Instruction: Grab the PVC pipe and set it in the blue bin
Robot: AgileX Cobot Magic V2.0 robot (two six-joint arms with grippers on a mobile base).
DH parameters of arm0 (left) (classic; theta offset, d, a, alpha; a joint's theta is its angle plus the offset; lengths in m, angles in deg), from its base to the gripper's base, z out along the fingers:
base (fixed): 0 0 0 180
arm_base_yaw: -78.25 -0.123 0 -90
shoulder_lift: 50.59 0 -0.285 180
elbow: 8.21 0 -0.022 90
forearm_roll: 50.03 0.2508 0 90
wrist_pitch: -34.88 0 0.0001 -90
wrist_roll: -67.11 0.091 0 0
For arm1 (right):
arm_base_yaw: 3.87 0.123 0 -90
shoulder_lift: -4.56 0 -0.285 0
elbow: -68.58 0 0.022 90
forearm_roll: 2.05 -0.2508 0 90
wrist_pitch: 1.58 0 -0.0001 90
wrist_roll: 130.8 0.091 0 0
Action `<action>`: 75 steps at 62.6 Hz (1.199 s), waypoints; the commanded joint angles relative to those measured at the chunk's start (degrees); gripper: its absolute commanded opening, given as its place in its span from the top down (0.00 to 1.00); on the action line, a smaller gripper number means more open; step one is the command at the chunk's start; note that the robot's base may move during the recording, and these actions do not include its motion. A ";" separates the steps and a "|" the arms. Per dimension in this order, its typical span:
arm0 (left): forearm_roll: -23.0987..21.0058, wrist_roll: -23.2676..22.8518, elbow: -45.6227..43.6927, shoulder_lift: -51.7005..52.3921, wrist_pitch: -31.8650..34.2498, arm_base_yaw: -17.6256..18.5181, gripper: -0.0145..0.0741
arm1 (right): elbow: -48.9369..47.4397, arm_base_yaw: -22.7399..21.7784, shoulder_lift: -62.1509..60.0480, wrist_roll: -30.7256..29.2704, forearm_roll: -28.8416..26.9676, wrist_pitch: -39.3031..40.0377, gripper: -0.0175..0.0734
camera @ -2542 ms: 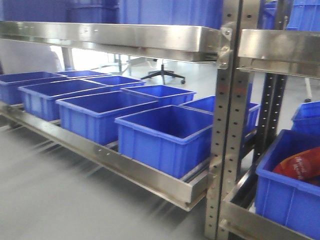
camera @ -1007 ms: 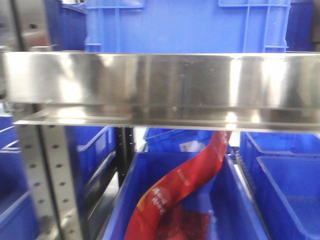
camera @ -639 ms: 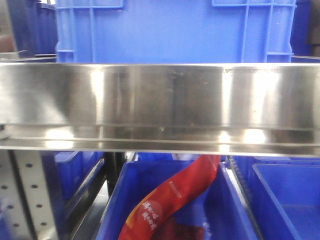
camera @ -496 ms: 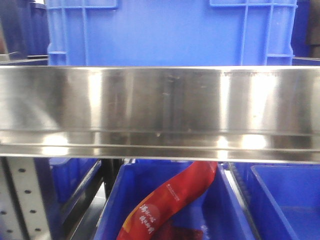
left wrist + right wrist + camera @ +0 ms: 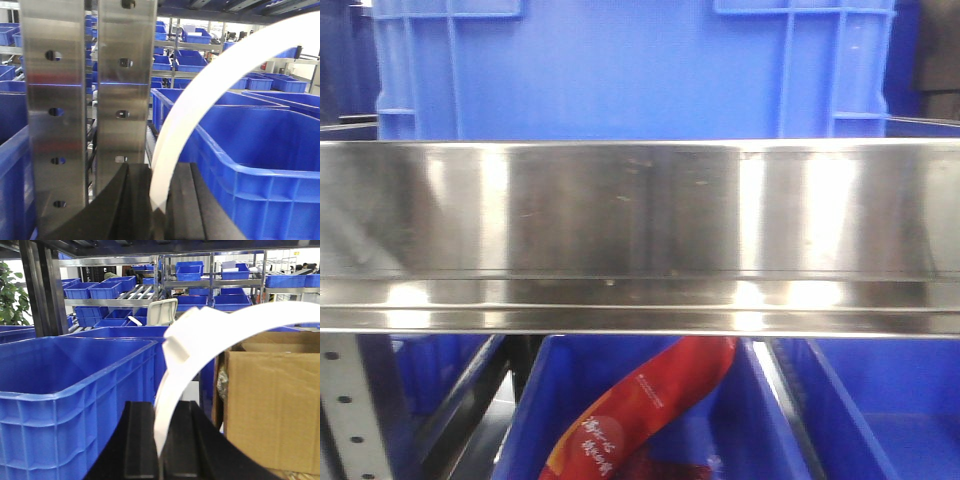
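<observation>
Nothing is pinched in either gripper. The right gripper (image 5: pixel 162 415) is empty, its view crossed by a curved piece with a squared tab partway up. I take that one for part of my own hardware, not the PVC pipe (image 5: pixel 172 375). It rises near the jaws and arches off to the right, in front of a cardboard box (image 5: pixel 270 410). Being part of me, it could not be dropped simply by letting go. An open blue bin (image 5: pixel 55 425) stands just to the left and looks the likely place, though the pipe is not over it yet.

The left gripper (image 5: pixel 160 172) is likewise empty, with a broader, smooth white arc (image 5: pixel 200 85) of my own hardware in view, beside drilled steel uprights (image 5: pixel 65 110) and another blue tub (image 5: pixel 260 170). From the front I see only a steel shelf lip (image 5: pixel 640 230) — with a red packet (image 5: pixel 650 400) lying in a crate (image 5: pixel 532 410) below — and neither arm.
</observation>
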 commanded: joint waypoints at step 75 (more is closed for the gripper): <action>0.03 0.05 -0.03 0.34 9.29 -0.24 0.96 | 0.06 -0.10 -0.29 -0.45 0.18 3.63 0.99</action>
